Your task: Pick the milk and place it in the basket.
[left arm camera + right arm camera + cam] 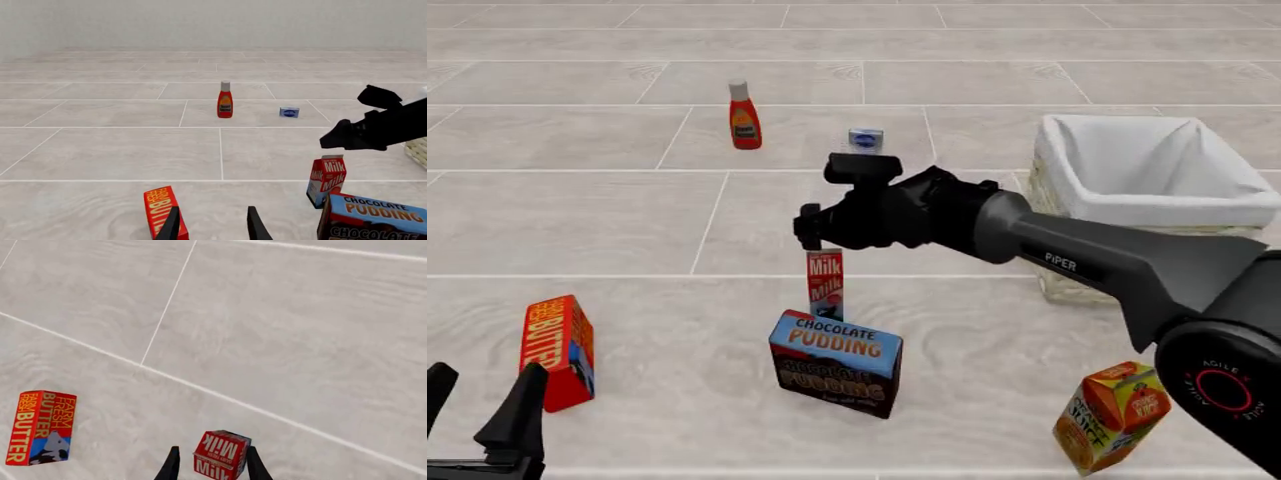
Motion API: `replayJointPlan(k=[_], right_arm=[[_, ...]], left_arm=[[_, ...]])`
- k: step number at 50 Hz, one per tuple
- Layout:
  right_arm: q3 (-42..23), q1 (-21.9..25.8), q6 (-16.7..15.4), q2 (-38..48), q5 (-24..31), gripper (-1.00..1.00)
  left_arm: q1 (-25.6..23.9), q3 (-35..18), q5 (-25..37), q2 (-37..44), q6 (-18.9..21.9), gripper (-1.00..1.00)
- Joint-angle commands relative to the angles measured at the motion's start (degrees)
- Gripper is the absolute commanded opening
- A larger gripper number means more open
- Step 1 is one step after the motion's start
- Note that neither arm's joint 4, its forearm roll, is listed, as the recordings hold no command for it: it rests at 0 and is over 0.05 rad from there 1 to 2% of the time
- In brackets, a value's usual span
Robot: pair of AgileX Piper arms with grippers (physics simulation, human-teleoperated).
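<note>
The milk [825, 283] is a slim red carton standing upright on the tiled surface, just behind a chocolate pudding box. My right gripper [815, 238] hangs right over its top. In the right wrist view the milk [221, 455] sits between the two fingertips of the right gripper [212, 467], which is open with a small gap on one side. The basket [1158, 205], wicker with a white liner, stands to the right, behind the right arm. My left gripper [481, 415] is open and holds nothing, low at the near left beside a butter box.
A chocolate pudding box [835, 362] stands directly in front of the milk. A red butter box [557, 351] is at the near left, an orange juice carton [1112, 415] at the near right. A ketchup bottle [743, 116] and a small blue-white pack [866, 140] stand farther back.
</note>
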Motion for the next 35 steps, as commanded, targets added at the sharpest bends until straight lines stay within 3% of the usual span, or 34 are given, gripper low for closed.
replayJointPlan(k=[1,35], right_arm=[[-0.01,-0.13,0.15,1.77,-0.59,1.00],[0.51,1.14,2.49,5.41,-2.30,1.00]], left_arm=[[0.00,0.00,0.00,0.00,0.01,1.00],[-0.01,0.00,0.00,0.00,0.00,1.00]])
